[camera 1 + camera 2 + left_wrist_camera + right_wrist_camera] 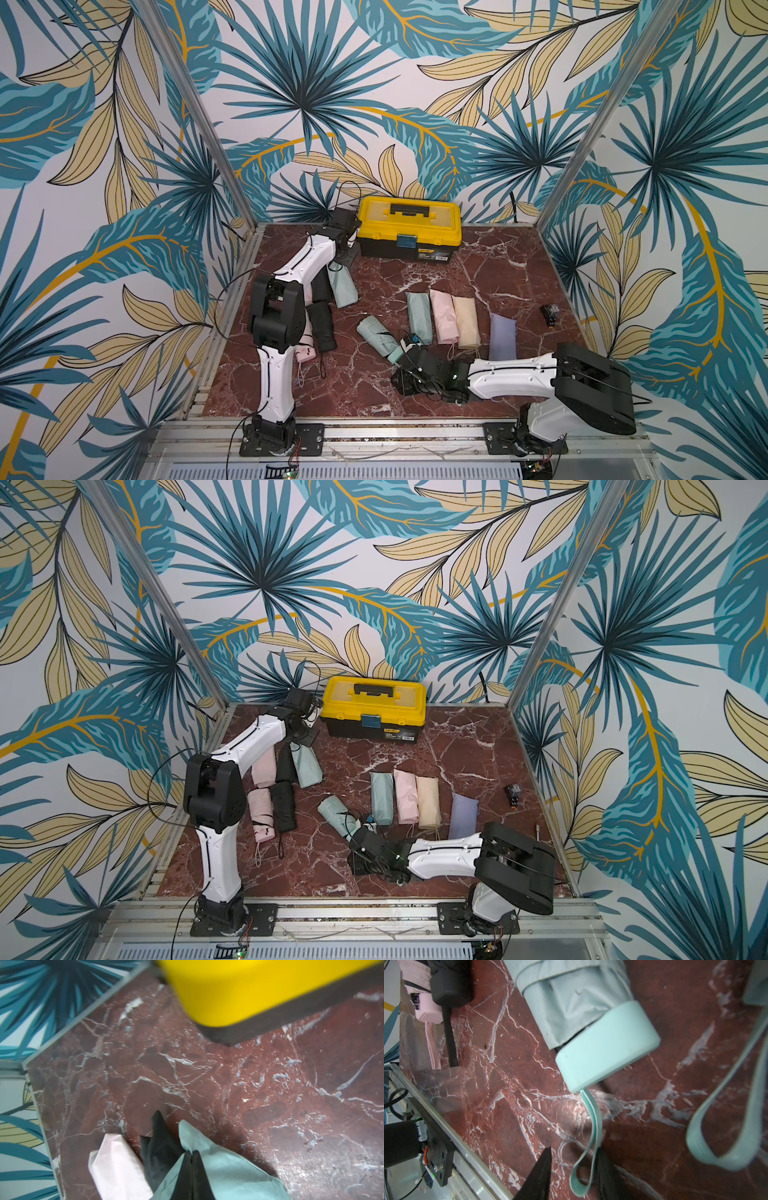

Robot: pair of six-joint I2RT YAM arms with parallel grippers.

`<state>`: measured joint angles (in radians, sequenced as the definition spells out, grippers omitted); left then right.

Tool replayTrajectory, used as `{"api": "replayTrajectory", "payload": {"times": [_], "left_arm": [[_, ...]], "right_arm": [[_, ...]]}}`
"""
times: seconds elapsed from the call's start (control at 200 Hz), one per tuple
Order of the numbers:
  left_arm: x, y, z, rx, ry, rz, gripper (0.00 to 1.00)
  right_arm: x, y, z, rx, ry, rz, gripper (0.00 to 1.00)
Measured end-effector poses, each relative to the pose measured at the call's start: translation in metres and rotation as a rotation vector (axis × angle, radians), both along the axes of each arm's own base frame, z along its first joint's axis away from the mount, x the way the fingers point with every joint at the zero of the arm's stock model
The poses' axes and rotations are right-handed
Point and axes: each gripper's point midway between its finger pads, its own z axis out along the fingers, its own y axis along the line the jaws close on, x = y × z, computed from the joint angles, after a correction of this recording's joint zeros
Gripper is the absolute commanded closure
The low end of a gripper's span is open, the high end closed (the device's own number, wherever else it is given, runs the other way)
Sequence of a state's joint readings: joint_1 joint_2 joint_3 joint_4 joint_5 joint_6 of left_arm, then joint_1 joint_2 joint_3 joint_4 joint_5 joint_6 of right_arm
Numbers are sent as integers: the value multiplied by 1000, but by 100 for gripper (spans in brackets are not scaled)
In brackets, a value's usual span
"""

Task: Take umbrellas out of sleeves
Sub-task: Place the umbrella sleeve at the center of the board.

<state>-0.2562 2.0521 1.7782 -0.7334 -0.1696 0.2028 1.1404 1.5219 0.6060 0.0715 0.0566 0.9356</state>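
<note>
L gripper (191, 1153) is sitting fully closed, apparently pinching the limp mint-green fabric sleeve (228, 1174) at far left. It's beside the flat black sleeve (160, 1147) and pale pink sleeve (116, 1163), near the yellow-lidded black toolbox (239, 991). Best to let go low so the sleeve is landing flat, clear of the box.

R gripper (574, 1149) is standing part-open around the mint wrist loop (596, 1126) of the bare mint-green folded umbrella (571, 1001), near centre. It should back out w/o snagging the loop.

L arm (307, 257) is reaching far. R arm (511, 370) is lying low, stretching leftward.
</note>
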Motion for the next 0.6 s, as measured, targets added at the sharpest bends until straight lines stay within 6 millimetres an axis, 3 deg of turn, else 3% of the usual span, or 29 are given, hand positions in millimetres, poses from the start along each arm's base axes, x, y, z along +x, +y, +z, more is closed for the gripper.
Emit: {"api": "replayTrajectory", "payload": {"times": [0.23,0.601], "left_arm": [[16,5,30,-37,-132,27,100],[23,-13,15,-138,-108,-34,96]], "right_arm": [[1,3,0,1,-1,1,62],[3,6,0,0,0,0,62]]}}
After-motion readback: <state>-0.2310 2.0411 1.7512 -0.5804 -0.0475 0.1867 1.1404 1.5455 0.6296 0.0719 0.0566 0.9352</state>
